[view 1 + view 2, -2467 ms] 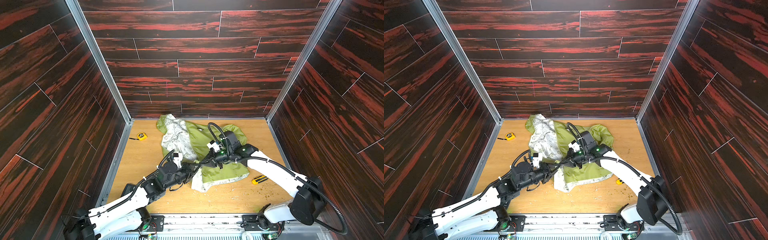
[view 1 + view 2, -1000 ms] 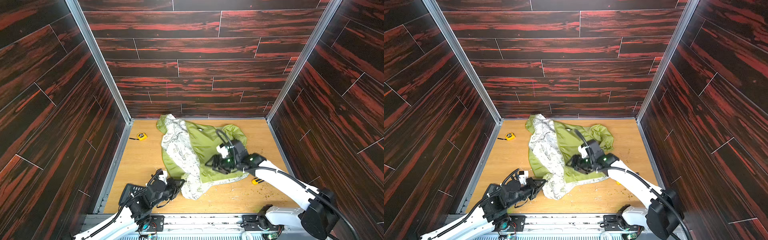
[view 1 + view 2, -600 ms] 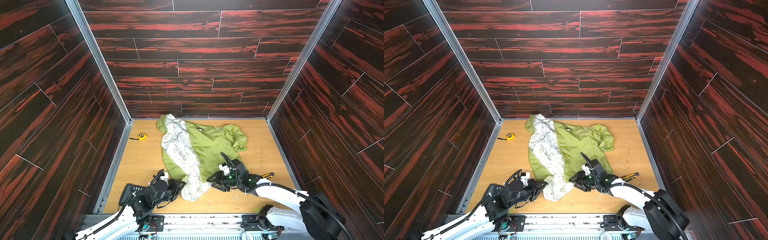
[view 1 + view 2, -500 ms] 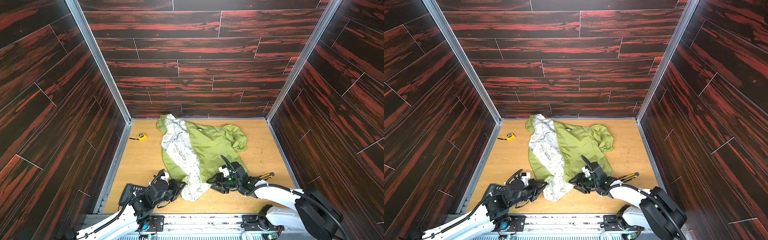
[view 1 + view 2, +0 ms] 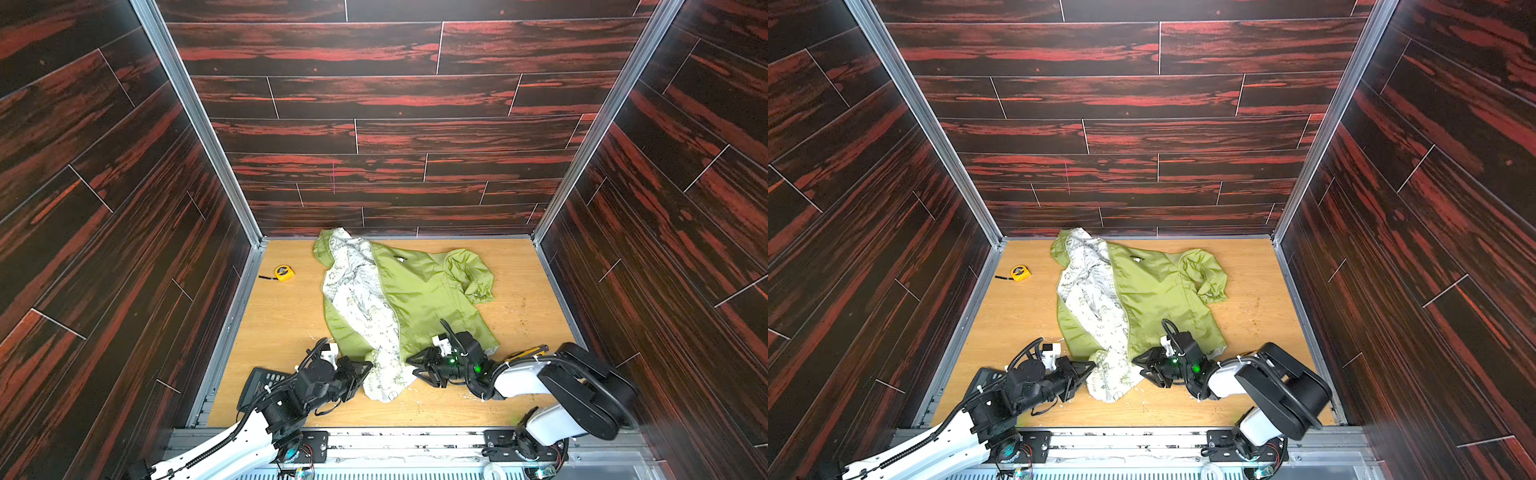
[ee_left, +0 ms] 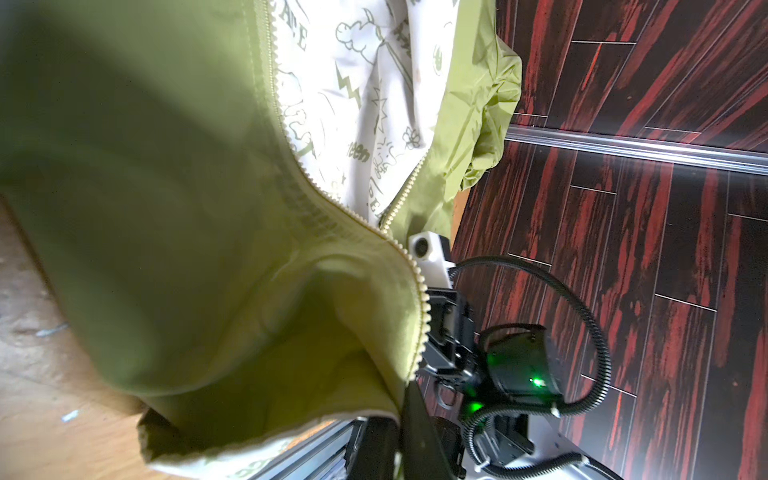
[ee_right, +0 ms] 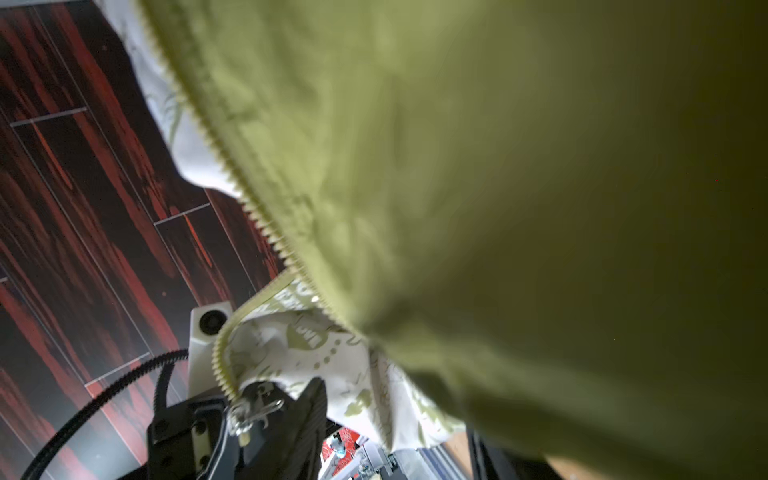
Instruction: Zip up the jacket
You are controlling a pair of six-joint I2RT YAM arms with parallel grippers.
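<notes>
The lime-green jacket (image 5: 419, 291) (image 5: 1154, 291) lies open on the wooden floor in both top views, its white printed lining (image 5: 357, 291) turned up on the left. Its two zipper rows (image 6: 409, 189) stand apart. My left gripper (image 5: 368, 368) (image 5: 1090, 368) (image 6: 399, 436) is shut on the bottom hem's corner. The right wrist view shows the metal zipper slider (image 7: 253, 409) at that grip. My right gripper (image 5: 415, 368) (image 5: 1142, 368) (image 7: 390, 436) is at the hem just to the right, jaws apart, with lining and green fabric draped between them.
A yellow tape measure (image 5: 284, 273) lies at the back left by the wall. A black keypad device (image 5: 259, 384) sits under my left arm. A yellow-and-black tool (image 5: 528, 353) lies beside my right arm. Dark wooden walls close in three sides.
My right gripper has come down from the jacket's middle to its bottom hem near the front edge, and its jaws have opened partway. My left gripper has closed and moved down and to the side.
</notes>
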